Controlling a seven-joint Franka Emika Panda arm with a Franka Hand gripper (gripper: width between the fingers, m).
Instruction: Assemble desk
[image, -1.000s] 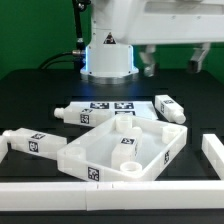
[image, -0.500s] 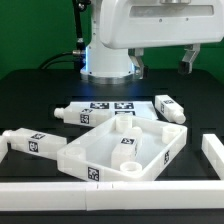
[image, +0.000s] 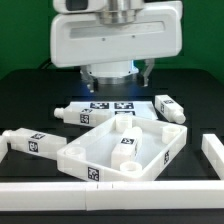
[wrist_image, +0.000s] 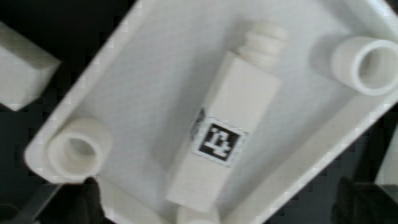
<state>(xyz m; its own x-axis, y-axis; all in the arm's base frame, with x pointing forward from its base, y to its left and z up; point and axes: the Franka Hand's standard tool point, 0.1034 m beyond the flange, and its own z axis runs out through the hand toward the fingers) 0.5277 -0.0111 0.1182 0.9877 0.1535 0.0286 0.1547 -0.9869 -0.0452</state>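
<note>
Nearest, a white rail crosses the bottom edge of the frame. Behind it the desk top sits centre frame, with one leg lying inside it. Loose legs lie at middle left and upper right. Farthest, the claw hangs at top centre; it is wide open.

A black table is carrying everything. A large white plastic rimmed tray-like desk top is lying in its middle. Three white blocky tagged legs are lying around the top. The near-left leg and the far-left leg are lying towards the exterior view's left, and the far-right leg towards its right. The thin flat white marker board is lying just beyond the top, and a long white bar is lying along the near edge.
</note>
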